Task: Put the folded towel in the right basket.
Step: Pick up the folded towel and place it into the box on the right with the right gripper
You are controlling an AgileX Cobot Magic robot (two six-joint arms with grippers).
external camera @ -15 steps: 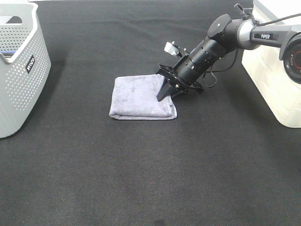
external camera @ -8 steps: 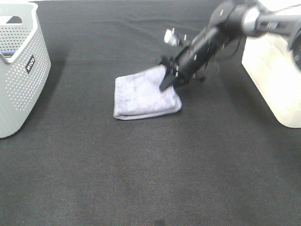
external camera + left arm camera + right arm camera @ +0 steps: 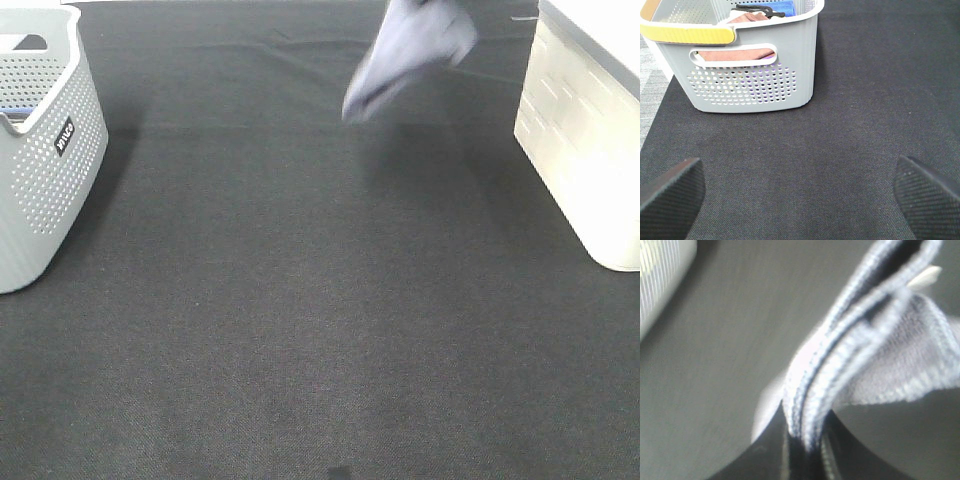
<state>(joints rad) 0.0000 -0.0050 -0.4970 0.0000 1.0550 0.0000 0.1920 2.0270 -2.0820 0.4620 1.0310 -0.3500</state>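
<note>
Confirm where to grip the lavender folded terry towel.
Pinch the lavender folded terry towel at its stacked edge, edge-on, a finger each side, as the right gripper does; layers lie together there, so one pinch should catch all.

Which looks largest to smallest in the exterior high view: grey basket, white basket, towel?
Grey basket and white basket: look alike, both cropped by the frame, so unranked.
Then towel, clearly smallest, blurred at the top edge.

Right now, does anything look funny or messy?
Only the folded pale lavender towel: it hangs blurred in mid-air near the far edge of the black mat, pinched by the right end effector, its layers fanning apart. Nothing looks spilled or broken.
</note>
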